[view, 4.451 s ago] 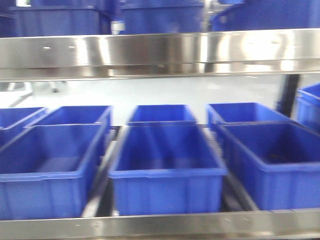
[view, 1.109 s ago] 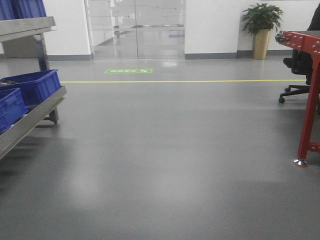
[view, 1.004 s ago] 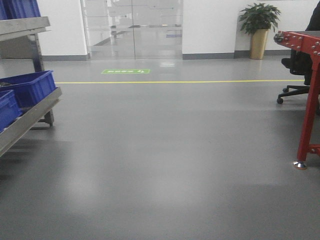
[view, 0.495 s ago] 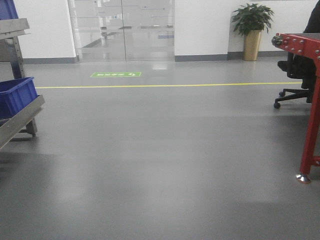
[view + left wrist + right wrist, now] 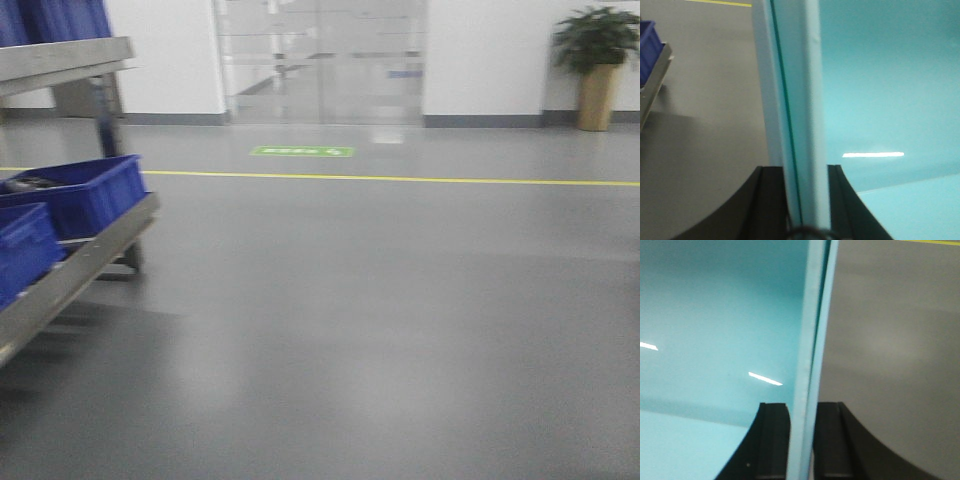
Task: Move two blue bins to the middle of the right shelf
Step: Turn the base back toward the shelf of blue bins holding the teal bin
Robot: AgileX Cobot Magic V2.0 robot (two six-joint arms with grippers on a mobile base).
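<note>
Pale-blue bin [image 5: 870, 75] held aloft (interior bare), walls upright.

The front view swings back to the left. The shelf [image 5: 95, 250], almost out of frame half a second ago, reaches further in, and two blue bins [image 5: 85, 190] show on it again instead of one. The green floor sign [image 5: 302, 151] and the glass doors [image 5: 320, 60] slide right, the plant [image 5: 598, 40] sits at the right edge, and the red frame and office chair drop out of view. The picture is now blurred.
</note>
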